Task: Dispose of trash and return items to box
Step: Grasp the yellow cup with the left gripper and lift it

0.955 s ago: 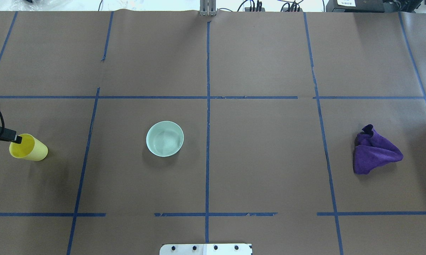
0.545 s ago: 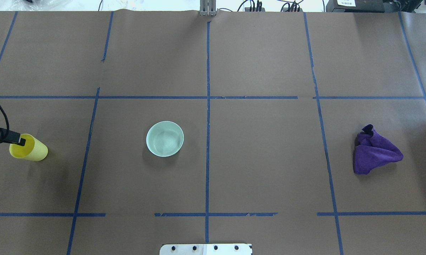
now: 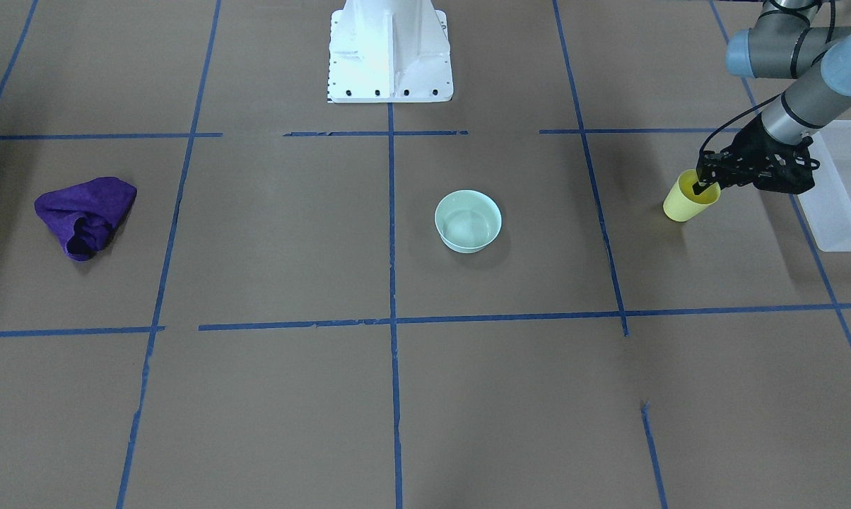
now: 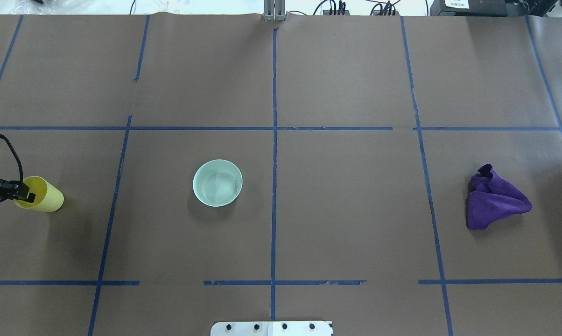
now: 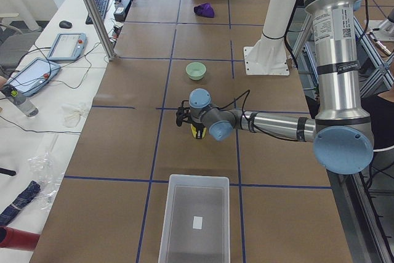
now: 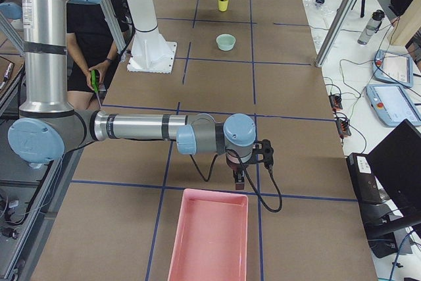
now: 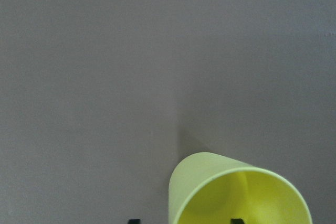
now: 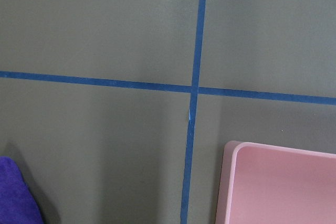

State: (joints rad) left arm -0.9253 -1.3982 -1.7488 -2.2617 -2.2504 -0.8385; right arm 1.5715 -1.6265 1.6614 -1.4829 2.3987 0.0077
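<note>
— So, where does the yellow cup (image 3: 683, 205) sit?

— Upright on the tabletop (image 4: 346, 210), out at the robot's left end, near the translucent white bin (image 5: 196, 177) but not in it. The left hand (image 3: 702, 186) is down at its rim with the fingers (image 7: 237, 221) apart: one tip inside the mouth, the other outside, the cup's wall between them. Neither tip looks pressed to the plastic, so I'd call it a hand closing for a pinch on the wall.

— What could go wrong from here?

— The cup is light and thin-walled. If one finger meets the wall before the other, it may shove the cup over, and a tapered cup on its side rolls off in a curve. A pinch on one wall alone also lets the cup swing or slip on the way to the bin, and too hard a squeeze could buckle the rim.

— And the other arm?

— The right hand (image 6: 238, 177) hangs over the tabletop just beside a pink tray (image 6: 209, 192). Its fingers stand wide open.

— Counts?

— One yellow cup, one translucent bin, one pale green bowl (image 4: 217, 183) mid-table, one crumpled purple cloth (image 4: 493, 203), one pink tray, two arms. The bowl and the cloth both lie loose on the tabletop.
</note>
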